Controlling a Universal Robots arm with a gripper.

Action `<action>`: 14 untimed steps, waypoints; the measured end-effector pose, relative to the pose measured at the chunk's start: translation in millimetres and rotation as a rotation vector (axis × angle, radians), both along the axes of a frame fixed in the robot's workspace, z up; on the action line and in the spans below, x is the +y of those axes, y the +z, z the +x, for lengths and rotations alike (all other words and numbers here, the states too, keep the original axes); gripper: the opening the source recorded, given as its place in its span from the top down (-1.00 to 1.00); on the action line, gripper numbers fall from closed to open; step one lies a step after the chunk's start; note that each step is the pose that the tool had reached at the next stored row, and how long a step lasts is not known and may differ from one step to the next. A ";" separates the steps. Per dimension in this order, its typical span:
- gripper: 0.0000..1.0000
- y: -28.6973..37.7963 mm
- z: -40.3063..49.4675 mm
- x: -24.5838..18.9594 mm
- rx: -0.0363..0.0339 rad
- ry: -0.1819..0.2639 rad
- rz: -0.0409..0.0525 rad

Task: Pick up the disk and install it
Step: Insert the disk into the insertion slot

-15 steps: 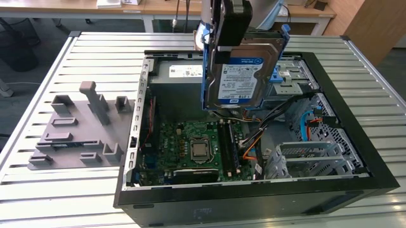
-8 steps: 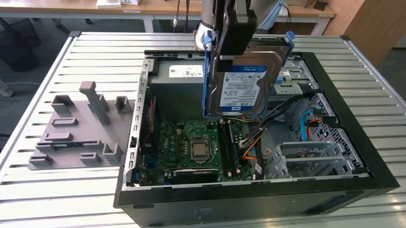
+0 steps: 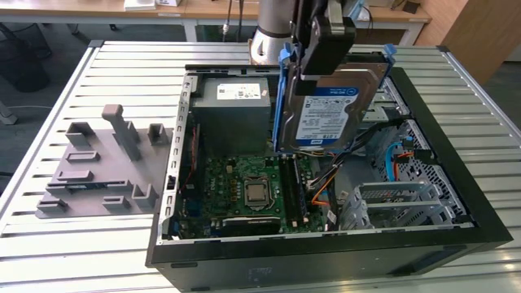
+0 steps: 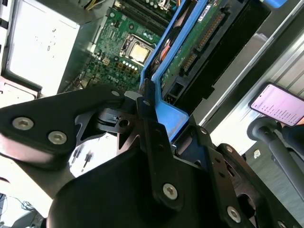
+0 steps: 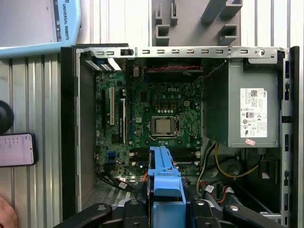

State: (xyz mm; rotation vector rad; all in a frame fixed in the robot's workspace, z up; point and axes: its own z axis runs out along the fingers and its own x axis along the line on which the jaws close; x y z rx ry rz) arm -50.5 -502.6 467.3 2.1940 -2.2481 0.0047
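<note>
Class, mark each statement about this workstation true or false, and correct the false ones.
1. The gripper holds the disk above the computer case. True.
2. The grey fixture stands to the exterior view's left of the computer case. True.
3. The disk lies flat on the grey fixture. False: it hangs on edge in the gripper, apart from the fixture.
4. A lid covers the computer case. False: it is open, and the motherboard shows inside.

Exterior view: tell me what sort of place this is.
Probably a robotics lab: an open computer case on a slatted metal table, a grey fixture beside it, desks behind, and the gripper holding the disk.
</note>
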 end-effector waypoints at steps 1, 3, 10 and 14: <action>0.27 -0.2 1.7 -0.7 0.0000 0.000 0.0000; 0.27 -0.4 3.7 -3.0 0.0001 0.000 -0.0002; 0.27 -1.3 4.8 -18.7 0.0000 0.000 -0.0001; 0.27 -1.6 5.3 -26.7 0.0000 0.000 -0.0014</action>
